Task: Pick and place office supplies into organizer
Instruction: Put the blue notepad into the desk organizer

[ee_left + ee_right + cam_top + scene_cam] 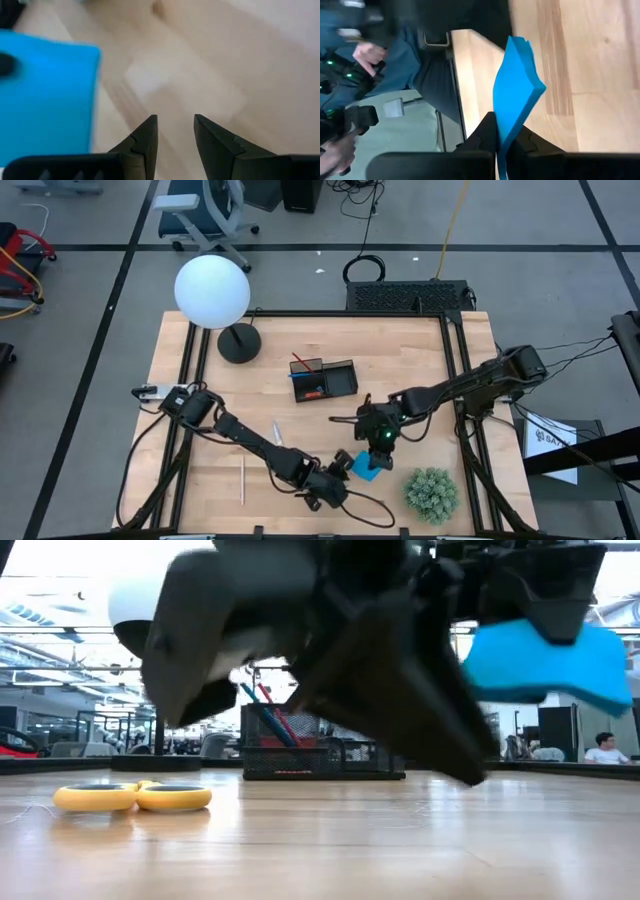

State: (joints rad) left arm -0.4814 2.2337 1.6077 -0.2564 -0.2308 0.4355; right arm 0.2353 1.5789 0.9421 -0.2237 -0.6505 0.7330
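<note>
While a few pens [303, 367] already stand in the organizer [325, 378], the right gripper [505, 142] has its jaws clamped on the blue notepad [517, 90], lifted off the surface [400, 345]. Just beside it, the left gripper [175, 135] hovers, jaws apart and empty. Scissors [133, 796] and a pencil [242, 480] are left lying on the table.

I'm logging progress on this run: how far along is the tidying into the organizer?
Done: some pens already stand in the organizer.
In hand: the right gripper is shut on the blue notepad, lifted off the table; the left gripper is open and empty beside it.
Left: the yellow-handled scissors and a pale pencil lie loose.
</note>
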